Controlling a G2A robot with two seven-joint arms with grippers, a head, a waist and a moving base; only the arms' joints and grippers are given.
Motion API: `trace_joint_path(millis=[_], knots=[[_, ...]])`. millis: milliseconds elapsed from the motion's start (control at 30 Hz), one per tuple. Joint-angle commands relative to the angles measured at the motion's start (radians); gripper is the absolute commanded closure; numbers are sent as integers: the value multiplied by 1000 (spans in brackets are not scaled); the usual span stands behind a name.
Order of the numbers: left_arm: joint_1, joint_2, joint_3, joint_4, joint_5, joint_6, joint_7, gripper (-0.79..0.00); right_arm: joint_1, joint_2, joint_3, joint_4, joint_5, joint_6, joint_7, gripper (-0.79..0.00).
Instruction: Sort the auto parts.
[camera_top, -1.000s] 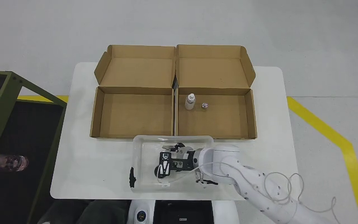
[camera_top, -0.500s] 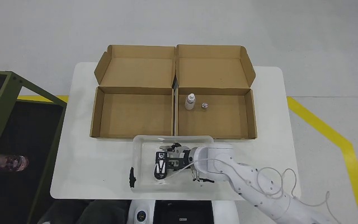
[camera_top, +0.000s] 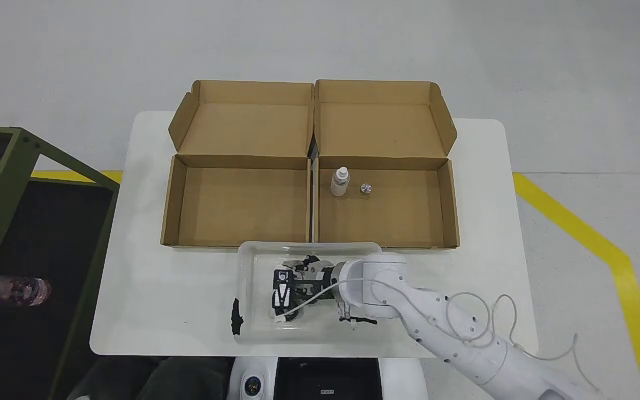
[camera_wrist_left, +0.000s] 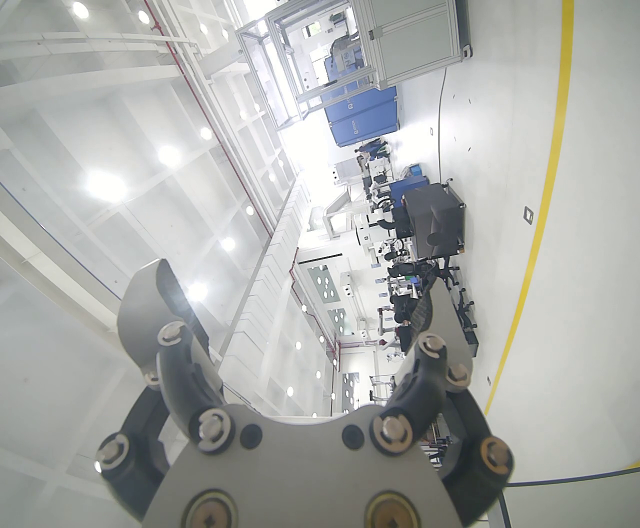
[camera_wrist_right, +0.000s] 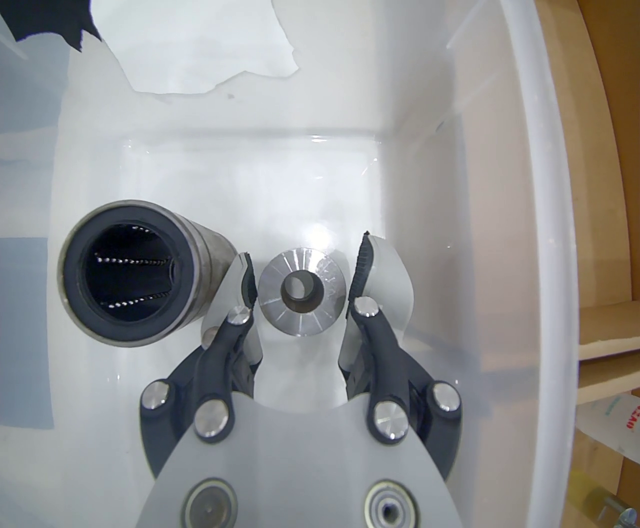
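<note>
My right gripper (camera_wrist_right: 302, 280) is down inside the clear plastic bin (camera_wrist_right: 520, 200). Its fingers are closing around a small silver bushing (camera_wrist_right: 301, 291) with a centre hole. Right beside one finger lies a larger steel linear bearing (camera_wrist_right: 135, 272) with a black bore. In the top view the right gripper (camera_top: 285, 295) sits in the left half of the bin (camera_top: 250, 262) at the table's front. My left gripper (camera_wrist_left: 295, 295) is open and holds nothing, pointing up at the room.
Two open cardboard boxes stand behind the bin, the left box (camera_top: 240, 205) bare. The right box (camera_top: 385, 205) holds a small white bottle (camera_top: 340, 181) and a small metal part (camera_top: 366, 187). A black scrap (camera_top: 236, 318) hangs at the bin's left edge.
The right arm has pushed its gripper a little further left inside the bin. The boxes and their contents have not moved.
</note>
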Motion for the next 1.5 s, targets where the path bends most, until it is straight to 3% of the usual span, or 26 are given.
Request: trace_joint_path(millis=[0, 133, 267, 1167, 1467], knots=[[0, 0, 0, 0, 0, 0, 0, -785, 1, -2, -1, 4, -1, -2, 0, -323], [0, 0, 0, 0, 0, 0, 0, -785, 2, -6, 2, 10, -1, -5, 1, -246], [0, 0, 0, 0, 0, 0, 0, -785, -1, -6, 5, -5, -4, -16, 1, 0], [0, 0, 0, 0, 0, 0, 0, -785, -56, 14, 113, -216, 78, -112, -102, 0], [0, 0, 0, 0, 0, 0, 0, -785, -64, 18, 161, -230, 138, -99, -140, 0]])
